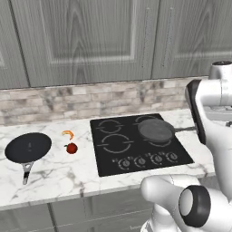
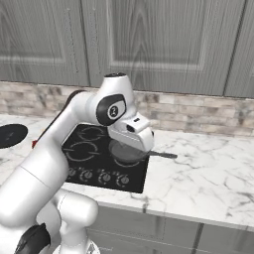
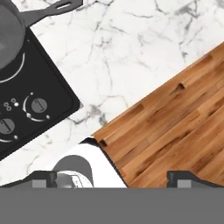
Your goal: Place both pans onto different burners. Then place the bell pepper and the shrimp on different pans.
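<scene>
A dark grey pan (image 1: 156,129) lies on the right side of the black cooktop (image 1: 136,158), over the right-hand burners, handle pointing right. The left burners (image 1: 115,143) are bare. On the marble counter at far left rests the black pan (image 1: 28,147), handle toward the front edge. To its right lie the orange shrimp (image 1: 68,134) and, just in front of it, the red bell pepper (image 1: 71,148). My gripper (image 3: 113,179) is open with nothing between its fingertips (image 3: 41,177). It hovers above the counter right of the cooktop, with the grey pan (image 3: 8,30) at upper left in the hand view.
Grey cabinets and a stone backsplash (image 1: 68,102) stand behind the counter. Knob dials (image 1: 147,160) line the cooktop's front. The counter's front edge and a wooden floor (image 3: 175,127) show in the hand view. Open marble (image 2: 208,173) stretches right of the cooktop.
</scene>
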